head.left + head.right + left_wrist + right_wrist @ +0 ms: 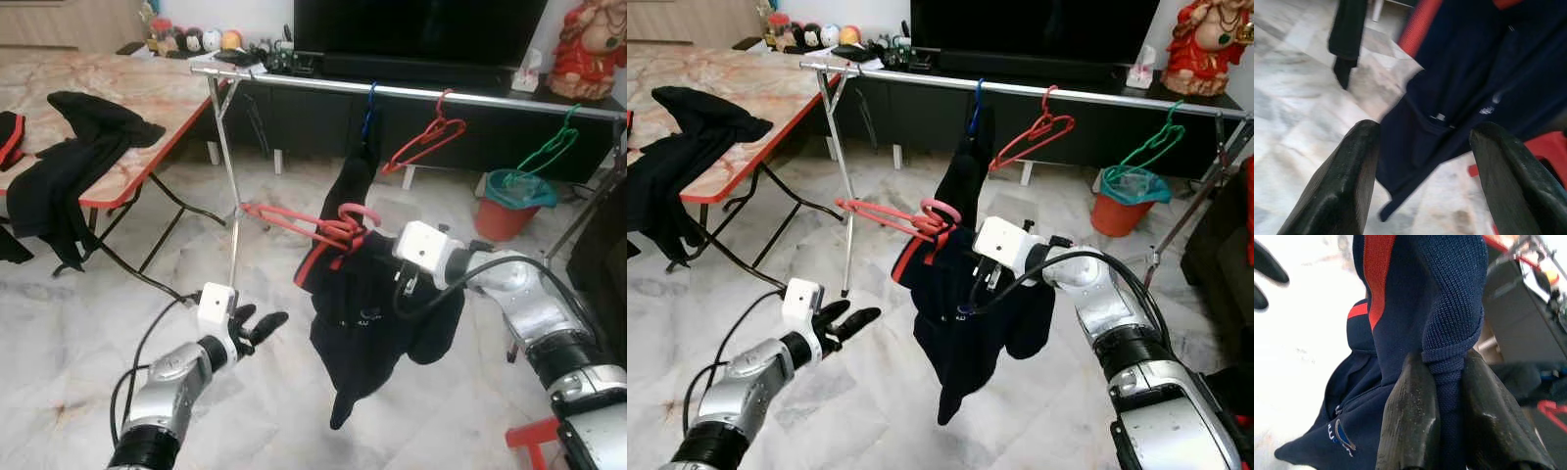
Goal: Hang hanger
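A navy garment (367, 313) with red trim hangs in mid-air below the silver rail (411, 93). A pink-red hanger (313, 223) sticks out of its top toward the left, its hook (358, 213) lying over the collar. My right gripper (1444, 362) is shut on a fold of the navy knit; in the left eye view its fingers are hidden behind the cloth, left of the white wrist (426, 250). Lower left of the garment, my left gripper (263, 323) is open and holds nothing, apart from the cloth.
On the rail hang a blue hanger (370, 103) with a dark garment, a red hanger (426, 137) and a green hanger (549, 152). The rack's leg (228, 176) stands left. A folding table (147, 98) carries black clothes (69, 166). An orange bin (509, 206) and red stool (534, 436) stand right.
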`<state>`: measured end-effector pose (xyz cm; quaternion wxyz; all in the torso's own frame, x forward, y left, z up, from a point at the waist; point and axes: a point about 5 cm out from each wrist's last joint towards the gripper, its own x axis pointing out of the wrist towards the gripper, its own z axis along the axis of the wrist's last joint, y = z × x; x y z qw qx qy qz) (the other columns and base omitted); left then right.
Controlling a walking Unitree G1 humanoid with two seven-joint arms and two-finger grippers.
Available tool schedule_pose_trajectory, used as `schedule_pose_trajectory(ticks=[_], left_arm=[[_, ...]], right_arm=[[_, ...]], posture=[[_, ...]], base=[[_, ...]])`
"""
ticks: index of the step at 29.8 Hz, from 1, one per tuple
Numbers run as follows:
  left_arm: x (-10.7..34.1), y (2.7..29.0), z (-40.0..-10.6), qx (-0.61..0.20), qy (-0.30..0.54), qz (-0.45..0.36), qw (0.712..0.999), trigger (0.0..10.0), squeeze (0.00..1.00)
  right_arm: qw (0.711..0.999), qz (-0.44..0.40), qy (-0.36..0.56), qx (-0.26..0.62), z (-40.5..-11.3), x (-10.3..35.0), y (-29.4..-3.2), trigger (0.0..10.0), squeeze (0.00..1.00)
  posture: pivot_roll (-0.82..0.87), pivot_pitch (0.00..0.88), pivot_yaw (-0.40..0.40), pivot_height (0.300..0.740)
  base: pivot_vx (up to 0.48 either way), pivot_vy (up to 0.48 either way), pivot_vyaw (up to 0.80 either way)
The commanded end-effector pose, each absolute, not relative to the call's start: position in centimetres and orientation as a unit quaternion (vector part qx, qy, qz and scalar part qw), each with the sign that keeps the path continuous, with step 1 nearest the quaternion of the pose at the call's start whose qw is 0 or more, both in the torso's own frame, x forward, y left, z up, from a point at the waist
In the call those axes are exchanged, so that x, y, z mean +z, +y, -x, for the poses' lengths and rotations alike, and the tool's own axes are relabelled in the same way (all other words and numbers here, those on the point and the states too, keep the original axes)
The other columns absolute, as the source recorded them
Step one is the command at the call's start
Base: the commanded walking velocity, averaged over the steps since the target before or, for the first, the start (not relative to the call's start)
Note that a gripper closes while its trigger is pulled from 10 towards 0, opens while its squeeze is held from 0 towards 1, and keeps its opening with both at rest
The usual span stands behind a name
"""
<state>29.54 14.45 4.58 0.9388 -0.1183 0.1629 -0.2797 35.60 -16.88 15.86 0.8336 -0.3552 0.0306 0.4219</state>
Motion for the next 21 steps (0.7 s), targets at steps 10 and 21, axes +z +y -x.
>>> schedule_pose_trajectory(ticks=[10,21], left_arm=[[5.4,14.1,-30.6,-0.273,0.129,0.165,0.939,10.0,1.0],[5.5,15.0,-30.9,-0.257,0.119,0.171,0.944,10.0,0.0]], right_arm=[[0.826,0.32,-0.023,0.463,-35.1,18.0,-13.9,0.0,0.0],[0.816,0.311,-0.031,0.486,-34.5,18.2,-12.6,0.0,0.0]], posture=[[0.02,0.0,-0.024,0.74],[0.01,0.0,-0.025,0.74]], base=[[0.0,0.0,0.0],[0.0,0.0,0.0]])
